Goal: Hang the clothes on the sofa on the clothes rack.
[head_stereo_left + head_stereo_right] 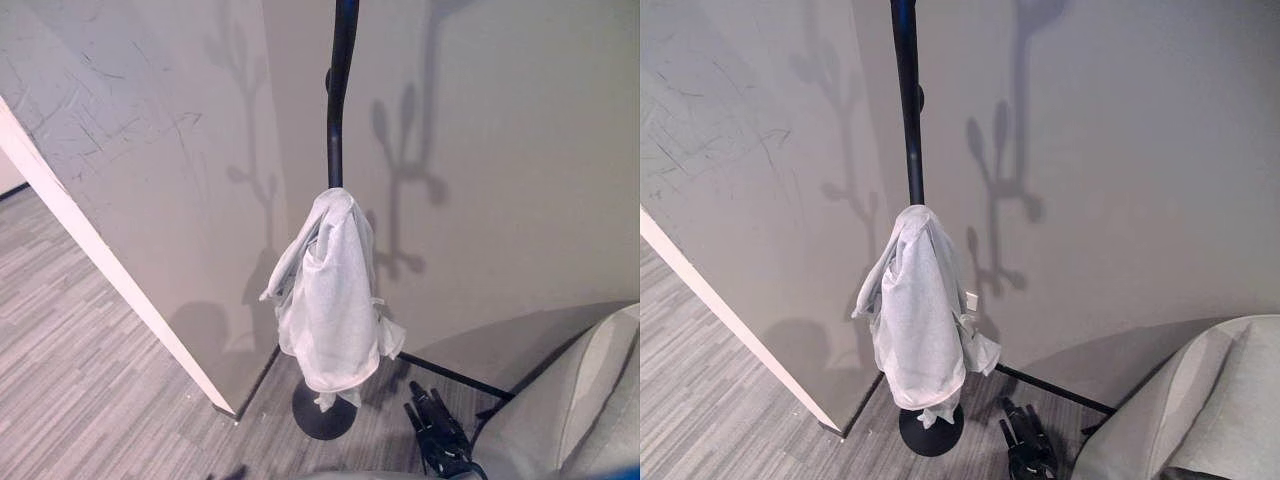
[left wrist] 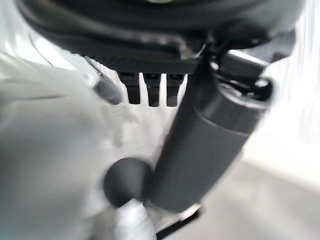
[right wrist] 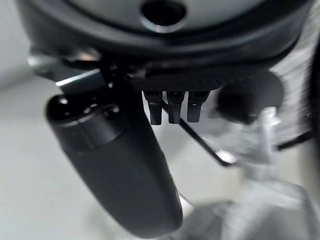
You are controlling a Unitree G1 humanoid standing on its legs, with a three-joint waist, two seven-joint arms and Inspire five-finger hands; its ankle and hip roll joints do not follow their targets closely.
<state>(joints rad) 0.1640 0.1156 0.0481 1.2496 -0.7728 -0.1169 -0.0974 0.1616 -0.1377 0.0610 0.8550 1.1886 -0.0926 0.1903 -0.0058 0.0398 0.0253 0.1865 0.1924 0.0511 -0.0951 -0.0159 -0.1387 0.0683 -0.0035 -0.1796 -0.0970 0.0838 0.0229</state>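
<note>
- The clothes rack (image 1: 338, 110) is a dark upright pole, cut off at the top edge of both eye views; its round base (image 1: 930, 432) stands on the grey plank floor (image 1: 70, 330), half hidden by the cloth hanging in front of it.
- The white garment (image 1: 335, 295), the task's thing, hangs bunched on the rack's pole, free of both hands; its lowest fold dangles just above the base; which peg carries it is hidden under the cloth.
- Left of the rack a pale wall panel (image 1: 150, 150) juts toward the near left, ending in a white edge; open floor lies to its left; the rack stands close in the corner between panel and far wall.
- Far right, the light grey sofa (image 1: 1200, 410) is cut off by the right and bottom edges; the dark object (image 1: 1028, 440) seen between base and sofa is the right hand, held above the floor.
- The left hand (image 2: 150, 92), in its wrist view, has fingers straight and side by side, holding nothing, with blurred white cloth past them.
- The right hand (image 3: 172, 110), in its wrist view, likewise has straight, unclenched fingers, holding nothing.
</note>
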